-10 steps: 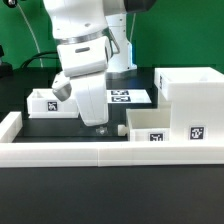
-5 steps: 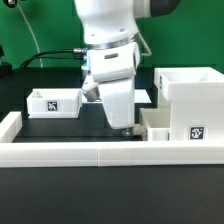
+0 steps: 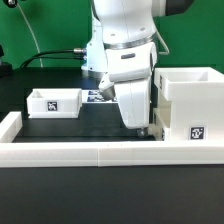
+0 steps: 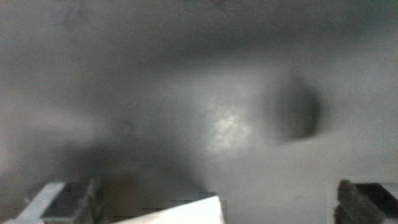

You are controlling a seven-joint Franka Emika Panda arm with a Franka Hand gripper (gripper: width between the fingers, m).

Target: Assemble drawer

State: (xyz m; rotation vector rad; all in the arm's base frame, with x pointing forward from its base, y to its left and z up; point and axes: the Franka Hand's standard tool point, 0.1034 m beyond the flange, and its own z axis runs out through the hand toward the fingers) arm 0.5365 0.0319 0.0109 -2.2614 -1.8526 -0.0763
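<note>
The tall white hollow box (image 3: 190,95) stands at the exterior view's right, with a square tag on its front. One small white tray (image 3: 55,102) with a tag sits at the left. A small drawer (image 3: 161,126) sits in the box's left side, mostly hidden behind my arm. My gripper (image 3: 142,127) hangs low just left of that drawer. In the blurred wrist view my gripper (image 4: 221,205) is open, its fingers (image 4: 68,202) wide apart, with a white corner (image 4: 192,213) of a part between and below them. Nothing is held.
A low white wall (image 3: 90,153) borders the black table along the front and left. The marker board (image 3: 96,97) lies at the back, partly hidden behind the arm. A green backdrop and a black cable are behind.
The arm has swept from the table's middle toward the exterior view's right. The gripper now hangs just left of the small drawer in the tall box. The drawer has slid right, into the tall box.
</note>
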